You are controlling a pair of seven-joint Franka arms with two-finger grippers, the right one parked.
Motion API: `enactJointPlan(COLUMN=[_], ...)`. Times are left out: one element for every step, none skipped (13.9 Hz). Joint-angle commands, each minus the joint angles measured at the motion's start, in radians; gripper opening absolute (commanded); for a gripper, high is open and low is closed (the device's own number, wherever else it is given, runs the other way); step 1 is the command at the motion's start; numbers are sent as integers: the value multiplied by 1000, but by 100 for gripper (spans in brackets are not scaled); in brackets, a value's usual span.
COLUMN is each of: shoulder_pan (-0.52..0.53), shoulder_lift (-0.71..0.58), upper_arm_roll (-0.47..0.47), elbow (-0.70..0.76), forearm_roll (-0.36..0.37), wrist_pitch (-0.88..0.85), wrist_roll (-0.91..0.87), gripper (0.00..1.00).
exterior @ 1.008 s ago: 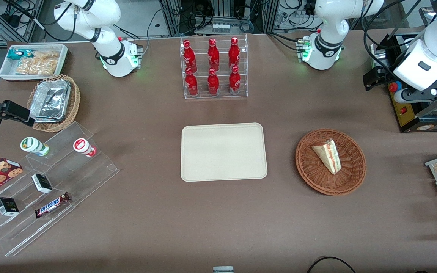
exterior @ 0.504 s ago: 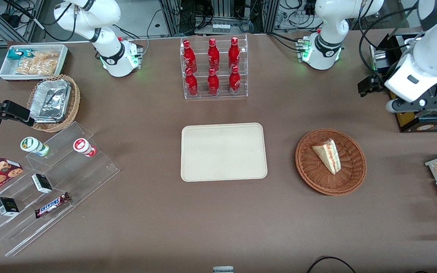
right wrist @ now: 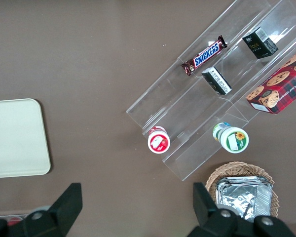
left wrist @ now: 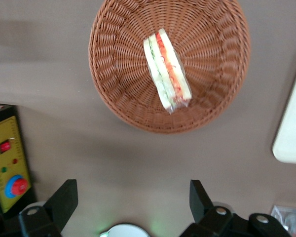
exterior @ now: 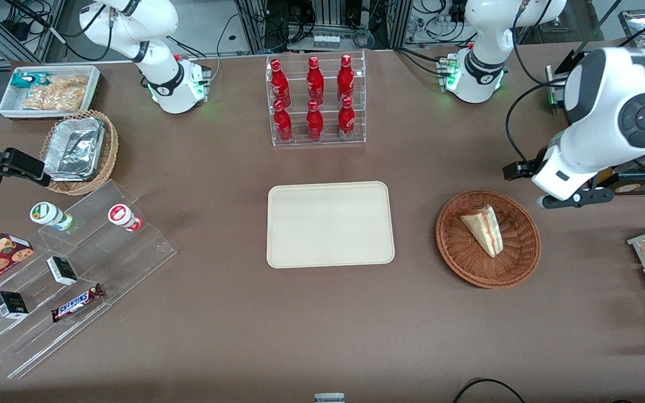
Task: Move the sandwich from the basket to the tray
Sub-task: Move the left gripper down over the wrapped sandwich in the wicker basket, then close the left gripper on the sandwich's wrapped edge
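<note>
Sandwich (exterior: 483, 229) (left wrist: 166, 72) is lying on its side inside the basket (exterior: 488, 238) (left wrist: 123, 74), filling layers showing along one edge, approx. centred on the weave, nothing touching it. Basket is sitting on the brown tabletop (exterior: 322, 319) toward the working arm's end, near the tray (exterior: 330, 224) (left wrist: 292, 133) w/ bare tabletop between them. Tray is lying flat mid-tabletop. End effector (left wrist: 133, 200) is hanging above the tabletop just beside the basket rim, farther from the front cam than the sandwich; fingers (left wrist: 64, 200) spread wide apart, gripping nothing. Acrylic rack of red bottles (exterior: 315, 98) is standing farther back than the tray.
</note>
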State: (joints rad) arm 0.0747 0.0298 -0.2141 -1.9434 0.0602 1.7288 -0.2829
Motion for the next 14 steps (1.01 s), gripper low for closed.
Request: enactJointPlan(shoulder_pan=[1,-1,-4,-6,-7,-7,-24,-36,-38,-38,-38,-38,-38,-38], shoulder_lift=[4,24,45,67,84,106,126,151,169,186,191,199,206,219], upper_arm_roll=[-4,-4,-4,-4,-4,-4,-4,-4,-4,-4,-4,-4,-4,-2], elbow=[-109,-120,-121,-123,-126,-124,-124,-126,-126,-127,-135,-150,-164,-184], forearm_roll=[-14,-14,-14,-14,-16,-16,-14,-14,-14,-14,-14,-10,-10,-7], wrist_pitch=[168,216,251,294,333,365,392,422,446,459,462,471,492,511], wrist_roll=[-155,-201,-214,-222,-240,-298,-353,-386,-419,-449,-458,-458,-458,-458], gripper=[100,100,100,100,100,100,100,100,100,100,100,100,100,100])
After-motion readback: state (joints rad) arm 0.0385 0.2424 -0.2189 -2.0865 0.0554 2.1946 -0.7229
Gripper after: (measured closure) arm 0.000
